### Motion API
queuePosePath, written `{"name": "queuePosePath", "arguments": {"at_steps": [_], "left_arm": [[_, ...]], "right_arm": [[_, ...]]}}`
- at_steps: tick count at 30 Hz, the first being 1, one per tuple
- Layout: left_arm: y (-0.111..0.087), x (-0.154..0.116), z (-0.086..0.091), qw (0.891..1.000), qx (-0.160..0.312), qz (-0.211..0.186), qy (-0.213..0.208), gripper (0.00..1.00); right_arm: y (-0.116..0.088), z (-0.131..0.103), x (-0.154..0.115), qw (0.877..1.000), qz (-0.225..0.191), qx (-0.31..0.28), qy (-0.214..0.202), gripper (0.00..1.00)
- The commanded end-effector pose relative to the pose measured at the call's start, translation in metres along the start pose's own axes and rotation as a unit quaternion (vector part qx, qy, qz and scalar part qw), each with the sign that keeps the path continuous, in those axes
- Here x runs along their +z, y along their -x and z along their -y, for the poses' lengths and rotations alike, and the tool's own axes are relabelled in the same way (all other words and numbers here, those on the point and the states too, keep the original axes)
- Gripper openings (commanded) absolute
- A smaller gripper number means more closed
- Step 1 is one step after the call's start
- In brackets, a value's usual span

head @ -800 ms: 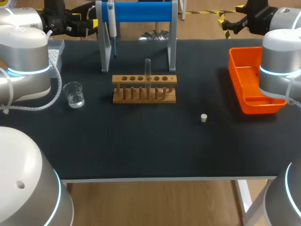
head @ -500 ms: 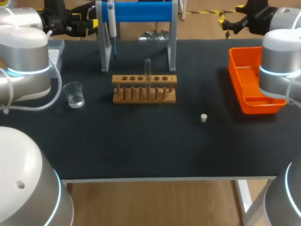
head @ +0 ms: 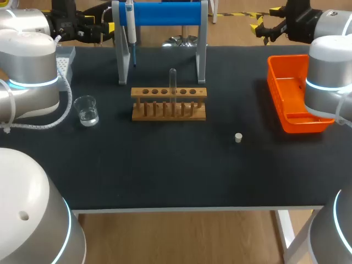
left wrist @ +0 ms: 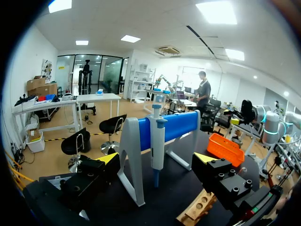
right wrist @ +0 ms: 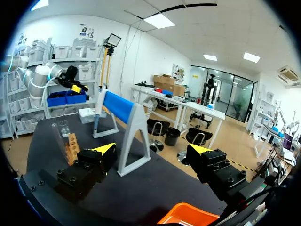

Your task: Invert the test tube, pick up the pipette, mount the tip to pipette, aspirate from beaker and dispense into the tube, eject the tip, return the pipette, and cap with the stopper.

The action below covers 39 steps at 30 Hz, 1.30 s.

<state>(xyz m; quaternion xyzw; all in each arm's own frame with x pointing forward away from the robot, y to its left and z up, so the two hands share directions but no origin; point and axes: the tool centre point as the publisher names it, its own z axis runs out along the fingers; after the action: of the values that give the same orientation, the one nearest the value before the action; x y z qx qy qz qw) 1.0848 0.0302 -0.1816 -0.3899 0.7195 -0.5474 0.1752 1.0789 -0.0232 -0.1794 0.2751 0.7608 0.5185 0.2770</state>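
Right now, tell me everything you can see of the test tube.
The test tube is a slim, clear tube, glass or plastic by its look, and seems empty. It stands upright in a hole near the middle of the wooden rack, with its open end up. Most of its length rises above the rack. Nothing else touches it.

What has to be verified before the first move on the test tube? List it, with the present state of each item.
1. The test tube stands upright in the rack, nothing touching it: ok.
2. The left gripper is open and empty: ok.
3. The right gripper is open and empty: ok.
4. The pipette hangs on the stand: ok.
5. The beaker holds liquid: ok.
6. The stopper lies free on the table: ok.
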Motion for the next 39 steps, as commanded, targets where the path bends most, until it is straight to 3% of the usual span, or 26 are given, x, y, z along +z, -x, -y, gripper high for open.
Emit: {"name": "queuePosePath", "arguments": {"at_steps": [1, 9, 17, 28, 31, 39], "left_arm": [[0.000, 0.000, -0.001, 1.000, 0.000, 0.001, -0.001, 1.00], [0.000, 0.000, -0.001, 1.000, 0.000, 0.001, -0.001, 1.00], [0.000, 0.000, -0.001, 1.000, 0.000, 0.001, -0.001, 1.00], [0.000, 0.000, -0.001, 1.000, 0.000, 0.001, -0.001, 1.00], [0.000, 0.000, -0.001, 1.000, 0.000, 0.001, -0.001, 1.00], [0.000, 0.000, -0.001, 1.000, 0.000, 0.001, -0.001, 1.00]], "right_arm": [[-0.028, 0.001, -0.036, 1.000, -0.017, -0.003, 0.016, 1.00], [-0.087, 0.006, -0.060, 0.997, -0.067, -0.008, 0.039, 1.00], [-0.147, 0.027, -0.069, 0.992, -0.114, -0.028, 0.054, 1.00], [-0.200, 0.053, -0.068, 0.988, -0.140, -0.032, 0.051, 1.00], [-0.214, 0.057, -0.070, 0.986, -0.148, -0.058, 0.055, 1.00], [-0.226, 0.066, -0.072, 0.985, -0.157, -0.060, 0.036, 1.00]]}}
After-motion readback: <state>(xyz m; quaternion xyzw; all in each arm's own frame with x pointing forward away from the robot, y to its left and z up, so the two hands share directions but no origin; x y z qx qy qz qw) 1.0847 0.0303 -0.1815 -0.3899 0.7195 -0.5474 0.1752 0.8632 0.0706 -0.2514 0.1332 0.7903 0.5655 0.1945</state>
